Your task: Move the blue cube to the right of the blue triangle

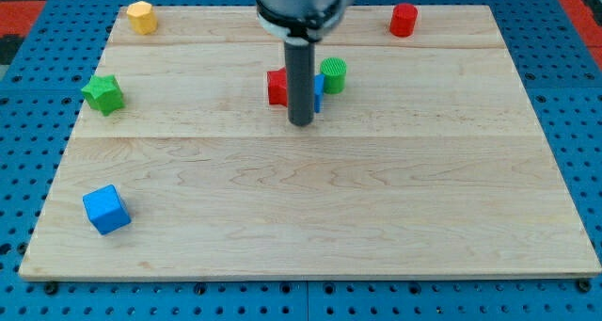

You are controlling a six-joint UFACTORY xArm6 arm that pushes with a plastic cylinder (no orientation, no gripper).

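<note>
Sitting skewed, blue cube (105, 210), far from my tip (301, 123)

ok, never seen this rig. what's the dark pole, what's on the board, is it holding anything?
One camera looks down on a wooden board. The dark pole is the end of a robot arm; it has no gripper, so it holds nothing and only pushes blocks. My tip stands near the board's middle, in front of a cluster: a red block, a green cylinder and a blue block mostly hidden behind the rod. Elsewhere: a blue cube at the view's bottom left, a green star at left, a yellow block top left, a red cylinder top right.
</note>
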